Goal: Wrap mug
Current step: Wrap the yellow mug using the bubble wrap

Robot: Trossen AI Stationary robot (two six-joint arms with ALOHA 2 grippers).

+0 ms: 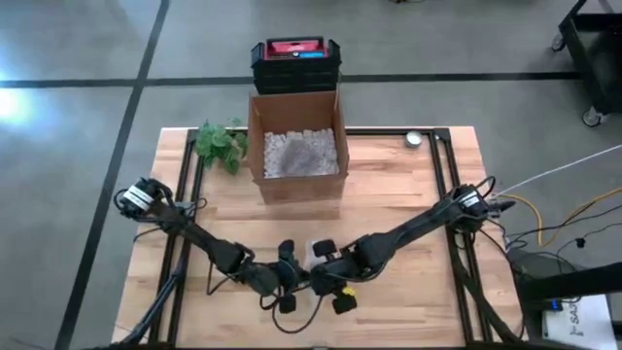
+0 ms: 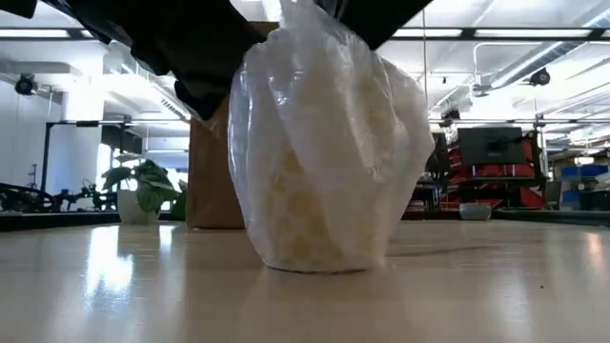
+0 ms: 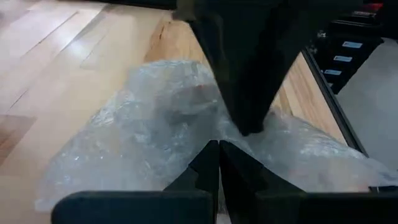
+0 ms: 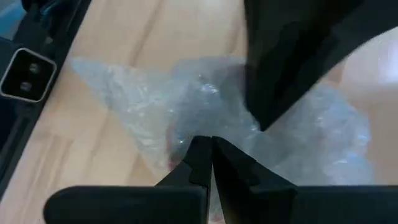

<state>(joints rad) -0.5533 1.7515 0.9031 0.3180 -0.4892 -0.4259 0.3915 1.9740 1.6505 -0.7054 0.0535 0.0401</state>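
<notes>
Mug: it stands upright near the front edge of the table (image 1: 389,185), swathed in bubble wrap (image 2: 329,143); the low view shows only a pale yellowish shape through the film, so I judge the mug is inside but cannot see its handle.
My left gripper (image 3: 217,163): fingers pressed together on a fold of the wrap at the top of the bundle.
My right gripper (image 4: 208,158): fingers pressed together too, pinching the wrap from the opposite side, the two claws almost touching above the mug.
Wrap state: gathered upward and bunched at the top, with loose flaps spreading onto the wood in both wrist views.
Risk, tipping: if I pull either fold sideways instead of up, the mug could topple, since only the film holds it.
Risk, slipping: the film is slick and thin in my pinch; a tug may slide it free and let the gathered top fall open.
Risk, collision: my two claws are so close that any inward twist could knock one against the other.
Risk, unwrapping: nothing visible fastens the bundle, so letting go of both at once probably loosens it.
Bystanders: the cardboard box (image 1: 296,146) and plant (image 1: 219,144) sit well apart at the back.
</notes>
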